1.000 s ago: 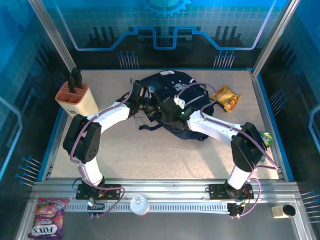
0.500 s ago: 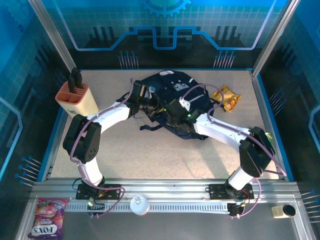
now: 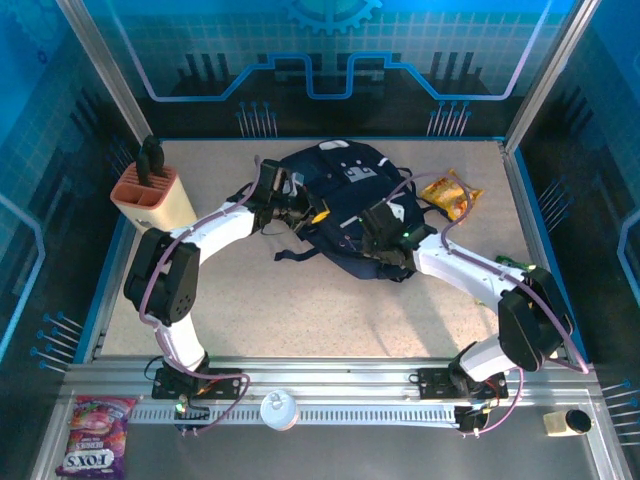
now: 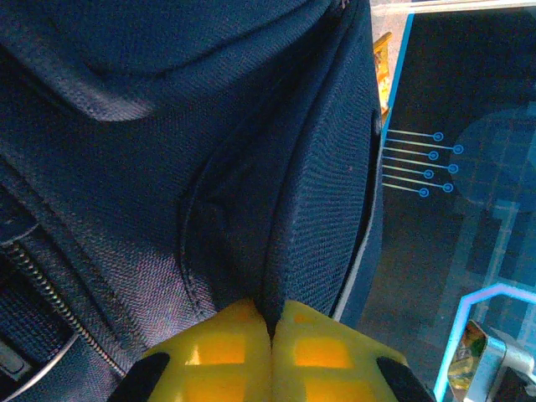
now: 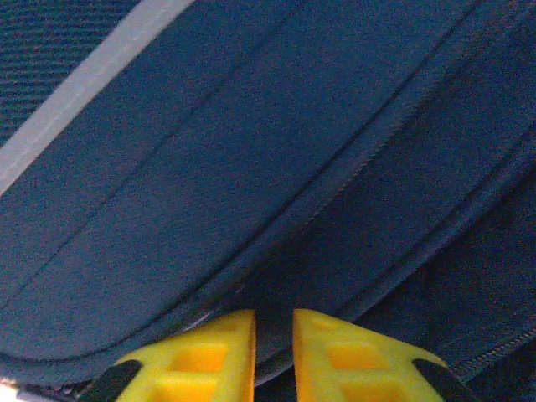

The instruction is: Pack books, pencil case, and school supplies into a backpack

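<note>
Left gripper [image 4: 272,322] pinched on backpack [image 4: 251,167] fold | right gripper [image 5: 274,335] narrow, at its seam | we see the seam crosswise ahead

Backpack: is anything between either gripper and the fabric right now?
Nothing visible. The left gripper has its fingers pinched on a fold of the backpack. The right gripper sits against a seam with a narrow gap between its fingers; its grip is unclear.
</note>
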Tool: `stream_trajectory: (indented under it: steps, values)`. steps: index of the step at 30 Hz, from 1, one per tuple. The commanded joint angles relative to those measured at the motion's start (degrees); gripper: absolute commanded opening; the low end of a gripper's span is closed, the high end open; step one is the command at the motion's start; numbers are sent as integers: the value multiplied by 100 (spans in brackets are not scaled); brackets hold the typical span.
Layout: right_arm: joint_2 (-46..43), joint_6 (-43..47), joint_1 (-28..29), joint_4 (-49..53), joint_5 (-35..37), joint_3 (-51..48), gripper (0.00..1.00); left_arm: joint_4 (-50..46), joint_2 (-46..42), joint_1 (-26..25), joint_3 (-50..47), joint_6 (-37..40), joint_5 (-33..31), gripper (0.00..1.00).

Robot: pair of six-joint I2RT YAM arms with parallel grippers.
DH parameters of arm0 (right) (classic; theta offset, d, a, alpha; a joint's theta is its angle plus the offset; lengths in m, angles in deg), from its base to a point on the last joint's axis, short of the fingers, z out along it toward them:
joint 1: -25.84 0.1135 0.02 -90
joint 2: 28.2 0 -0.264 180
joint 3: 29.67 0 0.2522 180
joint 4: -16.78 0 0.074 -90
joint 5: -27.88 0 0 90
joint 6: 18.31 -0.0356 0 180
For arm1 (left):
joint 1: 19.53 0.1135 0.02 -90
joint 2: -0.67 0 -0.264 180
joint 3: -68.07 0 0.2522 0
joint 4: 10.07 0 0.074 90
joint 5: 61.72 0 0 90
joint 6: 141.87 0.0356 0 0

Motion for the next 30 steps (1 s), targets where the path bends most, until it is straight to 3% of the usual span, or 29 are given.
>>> stream_trajectory:
  steps: [1,7,13,26,30]
  values:
    - [-44,677,54,-90,-102,252,25,-19,-25,43,108,184,186,0]
    - [-382,1194,440,-271,131,201,40,-27,0,39,122,184,204,0]
    - [-147,1969,559,-654,-599,274,46,-52,-2,38,143,193,195,0]
    - [231,1970,505,-464,-719,483,33,-82,-22,38,104,211,197,0]
    - [45,1944,557,-332,-640,418,37,-86,0,38,114,211,194,0]
